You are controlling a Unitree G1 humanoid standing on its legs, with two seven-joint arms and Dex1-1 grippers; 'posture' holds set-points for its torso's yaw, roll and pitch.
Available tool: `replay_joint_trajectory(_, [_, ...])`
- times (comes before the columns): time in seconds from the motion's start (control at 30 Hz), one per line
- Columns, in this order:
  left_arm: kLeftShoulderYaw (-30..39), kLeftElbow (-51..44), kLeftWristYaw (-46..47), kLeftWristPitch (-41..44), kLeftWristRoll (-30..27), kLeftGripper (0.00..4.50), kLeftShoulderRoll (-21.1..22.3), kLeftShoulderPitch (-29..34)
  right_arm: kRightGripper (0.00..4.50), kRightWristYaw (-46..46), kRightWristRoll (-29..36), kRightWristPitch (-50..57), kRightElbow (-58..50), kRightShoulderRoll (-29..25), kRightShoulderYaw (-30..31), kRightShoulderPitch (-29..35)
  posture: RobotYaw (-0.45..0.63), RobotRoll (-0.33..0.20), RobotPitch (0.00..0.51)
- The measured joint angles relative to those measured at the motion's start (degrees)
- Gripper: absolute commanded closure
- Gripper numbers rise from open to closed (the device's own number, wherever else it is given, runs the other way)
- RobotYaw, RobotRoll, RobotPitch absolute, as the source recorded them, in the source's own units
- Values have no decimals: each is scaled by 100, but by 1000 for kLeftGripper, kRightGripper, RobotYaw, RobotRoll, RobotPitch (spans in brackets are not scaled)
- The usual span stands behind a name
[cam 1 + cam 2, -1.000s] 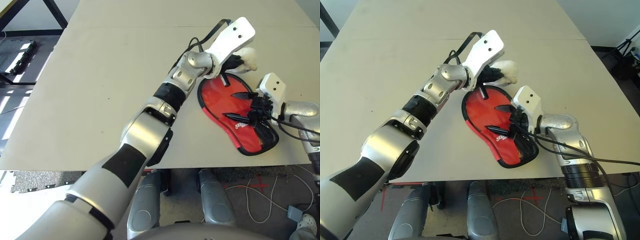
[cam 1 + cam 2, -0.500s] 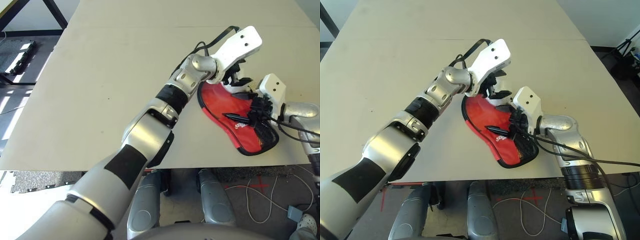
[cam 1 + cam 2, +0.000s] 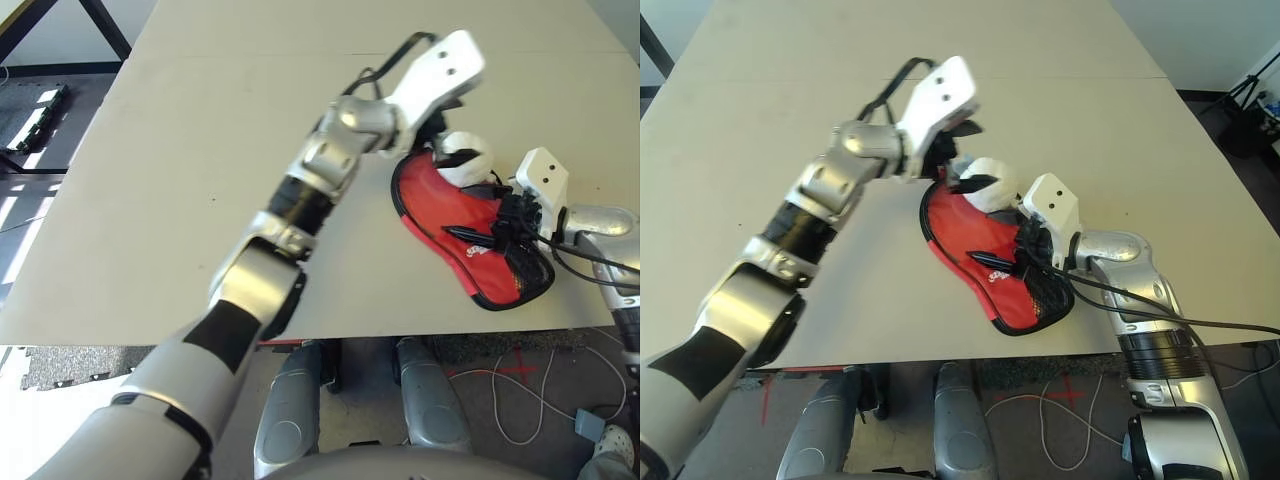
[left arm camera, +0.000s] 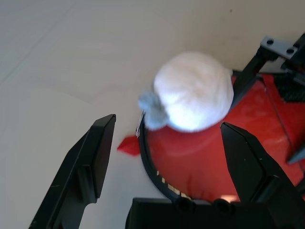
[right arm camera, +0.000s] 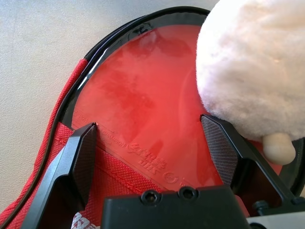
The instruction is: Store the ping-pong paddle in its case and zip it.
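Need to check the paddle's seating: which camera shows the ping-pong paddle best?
The right wrist view: the ping-pong paddle shows its red face inside its case. The head views show mainly the case, and the left wrist view a red patch under the white ball.

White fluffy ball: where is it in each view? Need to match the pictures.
Left eye: white fluffy ball right of centre, at the case's far end.
Right eye: centre.
Left wrist: upper centre.
Right wrist: upper right corner.
Shared landmark: red paddle-shaped fabric case under it.

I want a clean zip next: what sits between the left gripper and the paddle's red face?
A white fluffy ball rests on the ping-pong paddle, ahead of the open left gripper; the left wrist view shows it.
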Motion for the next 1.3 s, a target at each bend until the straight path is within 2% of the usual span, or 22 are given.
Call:
replay_joint_trajectory(0.1, [-44, -664, -56, 433, -26, 35, 227, 437, 0, 0, 0, 0, 12, 8, 1, -6, -123, 0, 310])
replay_joint_trajectory(0.2, [-94, -957, -39, 715, -48, 35, 276, 752, 0, 6, 0, 1, 22, 12, 2, -10, -120, 0, 313])
replay_joint_trajectory(0.37, [-121, -1165, 103, 991, -136, 35, 120, 909, 0, 10, 0, 3, 41, 14, 3, -10, -118, 0, 304])
replay_joint_trajectory(0.63, [-455, -1011, 263, 1068, -212, 35, -217, 981, 0, 35, 0, 60, 82, 14, 12, -71, -127, 0, 297])
replay_joint_trajectory(0.83, [-655, -471, 350, 1009, -155, 35, -217, 1057, 0, 28, 0, 75, 76, 15, 15, -71, -134, 0, 294])
replay_joint_trajectory(1.3, [-725, -15, 438, 576, -90, 35, -323, 1013, 0, 66, 52, 325, 30, -96, -43, -111, -145, 0, 292])
